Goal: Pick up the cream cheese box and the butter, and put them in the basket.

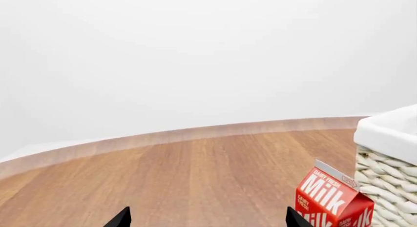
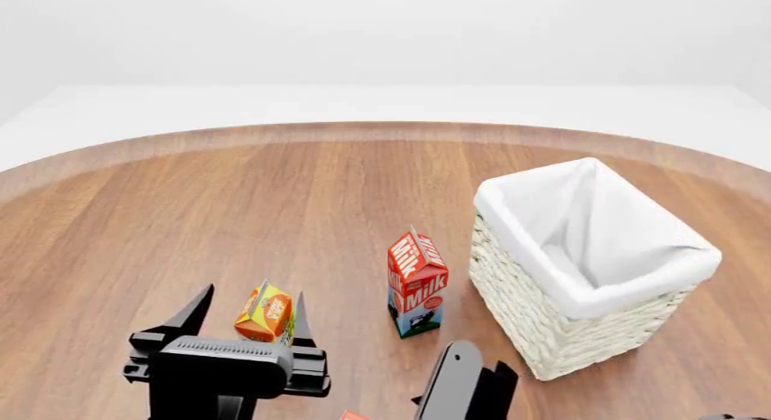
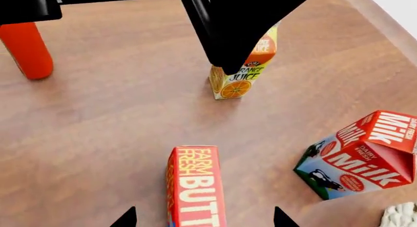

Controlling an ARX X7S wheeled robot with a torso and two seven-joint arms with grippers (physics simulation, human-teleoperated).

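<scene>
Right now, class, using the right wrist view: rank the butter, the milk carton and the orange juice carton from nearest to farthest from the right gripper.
1. The butter, lying flat between the right gripper fingertips.
2. The milk carton, off to one side, near the basket.
3. The orange juice carton, upright, farther out, partly behind the left arm.

A round-edged wooden table [image 2: 181, 212] with warm brown planks fills the scene, its curved far edge meeting a pale floor [image 2: 385, 102] and plain, evenly lit white wall [image 2: 385, 32].
</scene>
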